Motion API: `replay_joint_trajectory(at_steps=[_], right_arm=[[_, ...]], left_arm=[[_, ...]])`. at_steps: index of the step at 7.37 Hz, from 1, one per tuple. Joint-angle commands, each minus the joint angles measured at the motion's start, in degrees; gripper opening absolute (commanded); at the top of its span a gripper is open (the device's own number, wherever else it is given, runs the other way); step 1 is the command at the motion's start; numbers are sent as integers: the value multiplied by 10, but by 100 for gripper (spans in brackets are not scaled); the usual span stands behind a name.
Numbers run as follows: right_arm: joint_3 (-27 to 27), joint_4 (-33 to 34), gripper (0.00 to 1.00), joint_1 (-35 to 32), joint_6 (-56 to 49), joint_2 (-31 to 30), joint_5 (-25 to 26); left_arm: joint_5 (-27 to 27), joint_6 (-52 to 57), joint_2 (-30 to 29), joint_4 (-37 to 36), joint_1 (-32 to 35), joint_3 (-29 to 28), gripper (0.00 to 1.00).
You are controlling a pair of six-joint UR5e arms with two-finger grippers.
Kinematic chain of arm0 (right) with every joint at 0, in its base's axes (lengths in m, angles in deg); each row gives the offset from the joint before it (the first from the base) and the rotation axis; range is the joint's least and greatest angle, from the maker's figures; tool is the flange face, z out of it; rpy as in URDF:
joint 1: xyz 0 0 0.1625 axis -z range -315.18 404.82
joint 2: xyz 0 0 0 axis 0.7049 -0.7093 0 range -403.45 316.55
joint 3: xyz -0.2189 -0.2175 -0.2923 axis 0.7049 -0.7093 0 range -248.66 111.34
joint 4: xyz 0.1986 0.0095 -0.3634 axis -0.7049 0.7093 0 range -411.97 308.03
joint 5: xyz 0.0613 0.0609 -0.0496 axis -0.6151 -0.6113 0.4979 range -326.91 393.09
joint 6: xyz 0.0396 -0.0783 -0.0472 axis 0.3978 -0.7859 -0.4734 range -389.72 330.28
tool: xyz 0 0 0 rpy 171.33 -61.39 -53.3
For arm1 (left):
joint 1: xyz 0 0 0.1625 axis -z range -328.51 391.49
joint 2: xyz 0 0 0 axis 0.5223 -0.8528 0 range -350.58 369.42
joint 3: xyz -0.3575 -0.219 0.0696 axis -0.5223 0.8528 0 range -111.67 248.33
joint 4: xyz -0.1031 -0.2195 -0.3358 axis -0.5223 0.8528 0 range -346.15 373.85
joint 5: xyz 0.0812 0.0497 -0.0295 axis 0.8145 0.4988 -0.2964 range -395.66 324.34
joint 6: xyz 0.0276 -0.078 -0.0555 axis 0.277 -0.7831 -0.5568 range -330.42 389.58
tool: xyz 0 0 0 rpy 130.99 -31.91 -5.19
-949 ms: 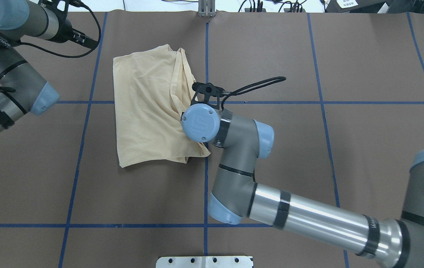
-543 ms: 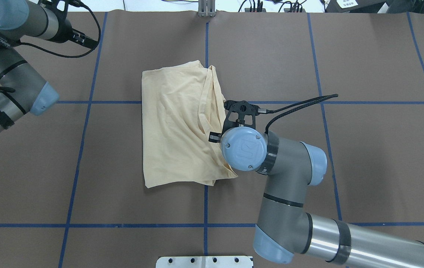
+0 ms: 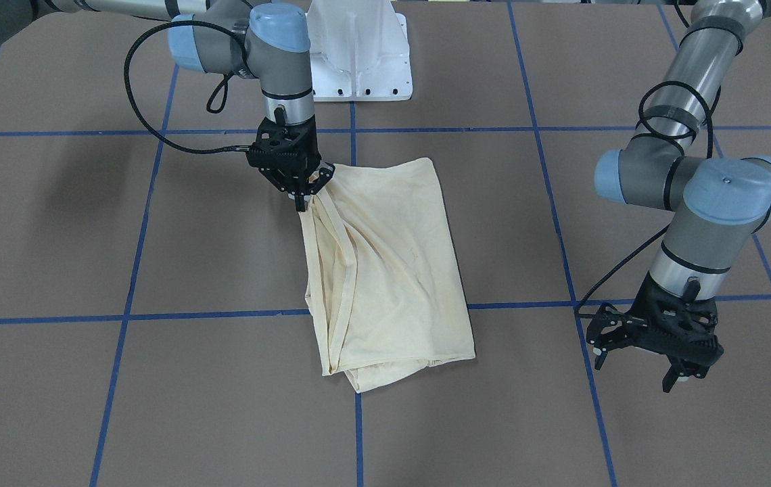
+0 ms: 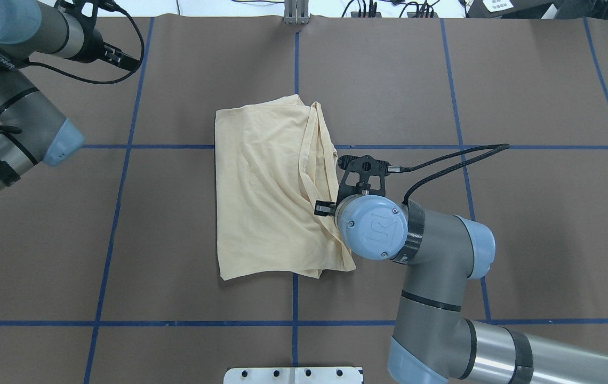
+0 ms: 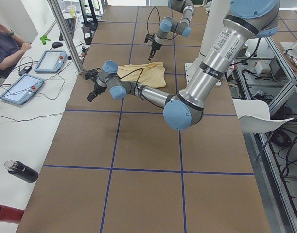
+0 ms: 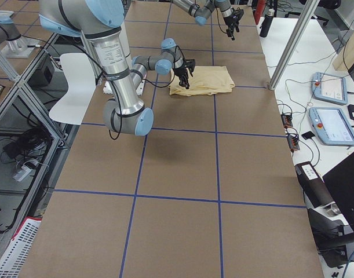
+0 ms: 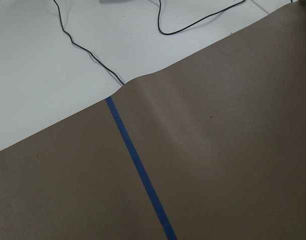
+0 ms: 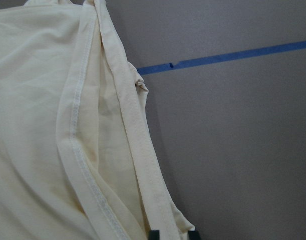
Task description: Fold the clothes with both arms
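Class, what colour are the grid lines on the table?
The grid lines are blue, clearest in the overhead exterior view.

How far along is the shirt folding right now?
Done: the T-shirt already lies folded into a rough rectangle, plain side up. In hand: the right gripper is shut on one corner of it, with layers fanning out from the pinch; the left gripper hangs open, well clear of the cloth. Left: the hemmed edges look bunched and uneven, so probably straightening and perhaps another fold.

Cream T-shirt [image 3: 392,264], folded and rumpled, plain side up, spreads flat from the right end effector [image 3: 303,201] pinching its hemmed corner.
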Motion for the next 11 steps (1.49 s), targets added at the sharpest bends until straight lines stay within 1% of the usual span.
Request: replay_joint_trajectory(at_steps=[1,2,3,4,5,6,8,9,10,11], right_arm=[[-1,5,100,-17,-48,32,-14],[-60,2,100,-6,-50,68,-14],[-102,3,100,4,-51,100,-9],[-99,5,99,7,-80,90,-8],[-98,6,96,7,-134,80,-8],[-101,7,91,9,-185,80,-10],[-97,12,74,9,-275,61,-12],[-95,25,63,9,-280,67,-12],[-95,25,51,9,-280,69,-12],[-94,26,33,10,-281,70,-12]], left_arm=[[0,0,-1,0,0,1,100],[0,0,0,0,0,2,100],[0,0,0,-1,0,1,100],[0,-1,-1,0,0,2,100],[0,-1,-1,0,0,2,100],[0,-1,0,0,0,2,100],[0,-1,0,0,0,2,100],[0,-1,0,0,0,2,100],[0,-1,0,-1,0,2,100],[0,-1,0,0,0,2,100]])
